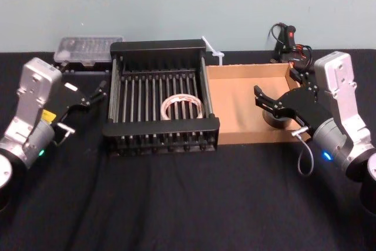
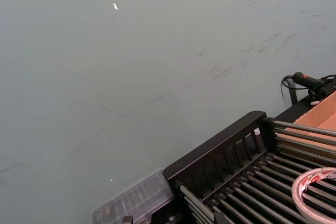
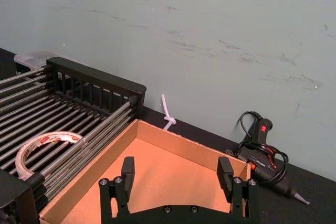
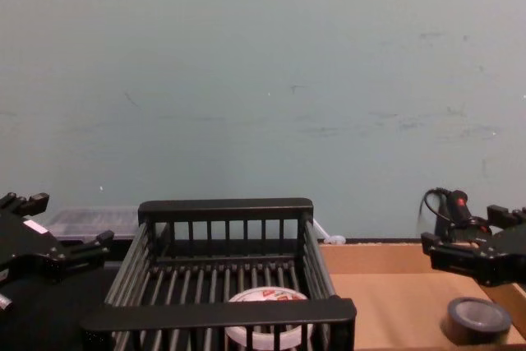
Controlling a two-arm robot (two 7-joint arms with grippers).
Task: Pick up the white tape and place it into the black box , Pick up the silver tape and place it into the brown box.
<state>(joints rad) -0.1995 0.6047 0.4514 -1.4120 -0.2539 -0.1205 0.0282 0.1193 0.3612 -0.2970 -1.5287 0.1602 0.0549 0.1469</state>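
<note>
The white tape point(image 1: 182, 108) lies flat on the bar floor of the black box point(image 1: 120, 130); it also shows as the white tape point(image 4: 267, 297), point(image 3: 44, 145), point(image 2: 315, 192). Beside it, the silver tape point(image 4: 478, 318) rests on the floor of the brown box point(image 1: 235, 104), near its right wall. My right gripper point(image 1: 281, 89) hovers open high above the brown box; in the right wrist view the right gripper point(image 3: 176, 170) has nothing between its fingers. My left gripper point(image 1: 88, 95) hangs open to the left of the black box, holding nothing.
A clear plastic case point(image 1: 88, 50) sits behind the black box at the back left. A black glue gun point(image 1: 288, 42) with its cable lies behind the brown box, and a white zip tie point(image 1: 212, 51) lies between the boxes at the back. Black cloth covers the table.
</note>
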